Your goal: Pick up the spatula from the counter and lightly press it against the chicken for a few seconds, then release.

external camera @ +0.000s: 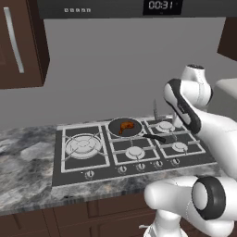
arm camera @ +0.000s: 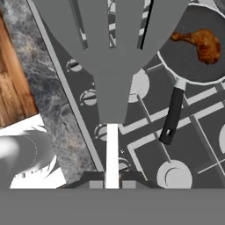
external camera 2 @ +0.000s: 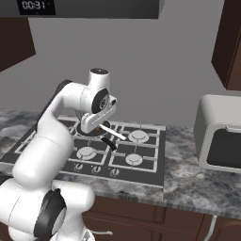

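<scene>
One spatula (arm camera: 112, 44) is gripped by the tool (arm camera: 112, 183), closed on its white handle, up over the stove (arm camera: 193, 127). The chicken (arm camera: 200, 43) lies in the pan (arm camera: 179, 61), off to one side of the blade. To do this well, the arm should bring the blade over the chicken, go down slowly and press only a little. The tool's tips show on both sides of the handle, and the blade's top is cut off.

The spatula (arm camera: 112, 83) looks matt grey, the counter (external camera: 23, 162) mottled stone.
</scene>
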